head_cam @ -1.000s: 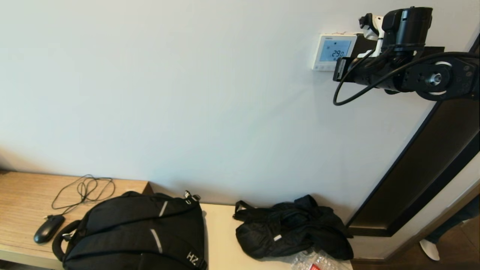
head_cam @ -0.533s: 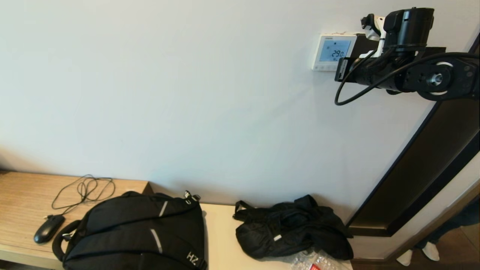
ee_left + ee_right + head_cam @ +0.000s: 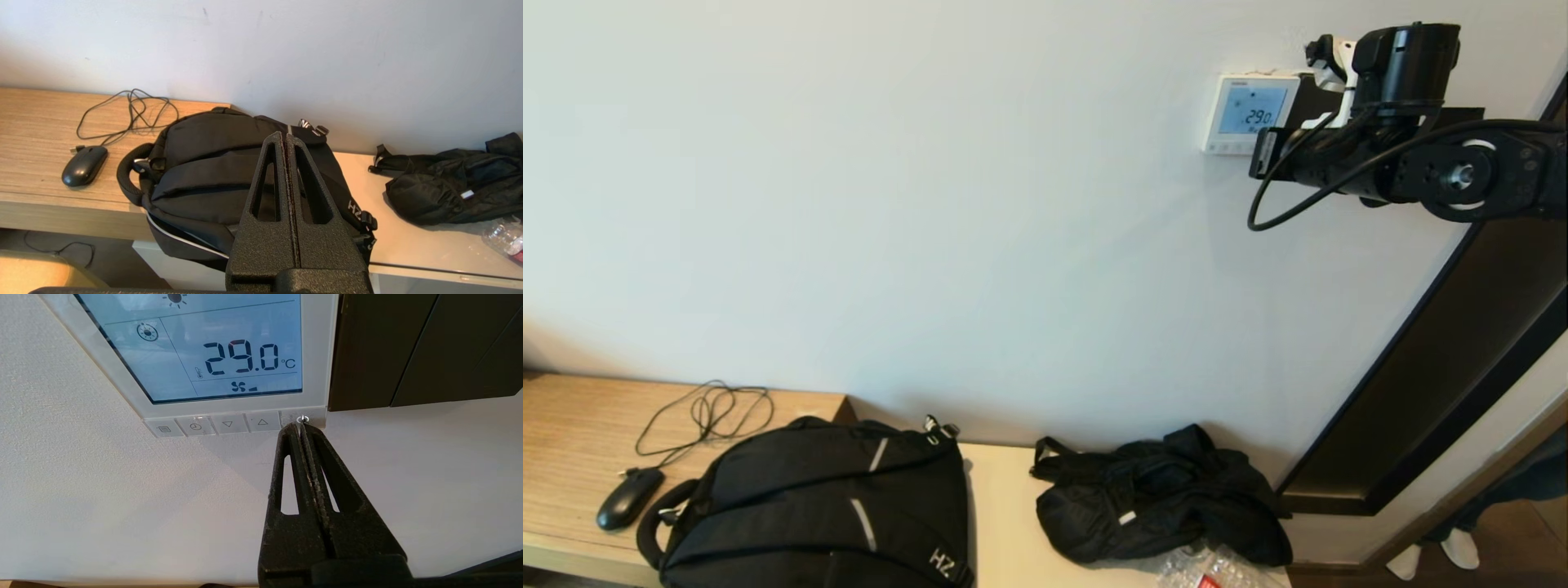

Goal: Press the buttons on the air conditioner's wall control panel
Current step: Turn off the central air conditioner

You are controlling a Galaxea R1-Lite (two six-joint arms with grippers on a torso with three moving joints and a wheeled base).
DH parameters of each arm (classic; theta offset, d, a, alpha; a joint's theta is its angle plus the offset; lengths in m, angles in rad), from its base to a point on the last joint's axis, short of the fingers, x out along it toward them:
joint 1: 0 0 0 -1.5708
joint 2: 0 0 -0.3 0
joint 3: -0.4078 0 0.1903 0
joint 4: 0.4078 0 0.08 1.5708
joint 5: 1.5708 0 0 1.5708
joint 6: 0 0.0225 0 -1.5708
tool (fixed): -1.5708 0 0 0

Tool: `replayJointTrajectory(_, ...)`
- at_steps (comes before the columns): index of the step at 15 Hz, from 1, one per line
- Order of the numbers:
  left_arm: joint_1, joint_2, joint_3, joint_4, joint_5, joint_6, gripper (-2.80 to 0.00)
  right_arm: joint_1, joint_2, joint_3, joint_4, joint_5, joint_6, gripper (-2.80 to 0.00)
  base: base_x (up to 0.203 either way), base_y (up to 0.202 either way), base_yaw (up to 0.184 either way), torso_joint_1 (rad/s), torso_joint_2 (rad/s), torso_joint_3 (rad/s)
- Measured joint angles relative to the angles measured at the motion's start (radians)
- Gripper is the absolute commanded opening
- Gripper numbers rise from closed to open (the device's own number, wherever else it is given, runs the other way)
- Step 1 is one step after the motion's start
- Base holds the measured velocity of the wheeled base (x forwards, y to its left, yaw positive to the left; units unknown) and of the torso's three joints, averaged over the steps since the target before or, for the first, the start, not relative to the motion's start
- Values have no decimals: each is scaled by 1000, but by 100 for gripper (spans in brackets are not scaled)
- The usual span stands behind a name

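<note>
The white wall control panel (image 3: 1245,113) hangs on the wall at the upper right, its screen lit pale blue and reading 29.0 °C (image 3: 241,357). A row of small white buttons (image 3: 229,424) runs along its lower edge. My right gripper (image 3: 301,426) is shut and empty, its tips at the power button (image 3: 303,417) at the end of the row beside the dark panel. In the head view the raised right arm hides the gripper and the panel's right edge. My left gripper (image 3: 284,136) is shut and empty, parked low above a black backpack.
A dark-brown square panel (image 3: 408,347) adjoins the thermostat. A dark door frame (image 3: 1445,359) runs down the right. On the bench below lie a black backpack (image 3: 825,506), a black mouse (image 3: 629,498) with its cable, a black bag (image 3: 1160,498) and a plastic bottle (image 3: 1201,567).
The right arm shifted slightly right and down half a second ago, then back left and further down. The screen still reads 29.0. The left arm has not moved.
</note>
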Motion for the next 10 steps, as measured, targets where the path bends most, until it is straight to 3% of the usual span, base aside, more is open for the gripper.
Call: replayJointTrajectory(10, 0, 0, 0, 0, 0, 0, -280, -10, -7, 26, -6, -1, 3, -280, 0, 0, 0, 0, 0, 0)
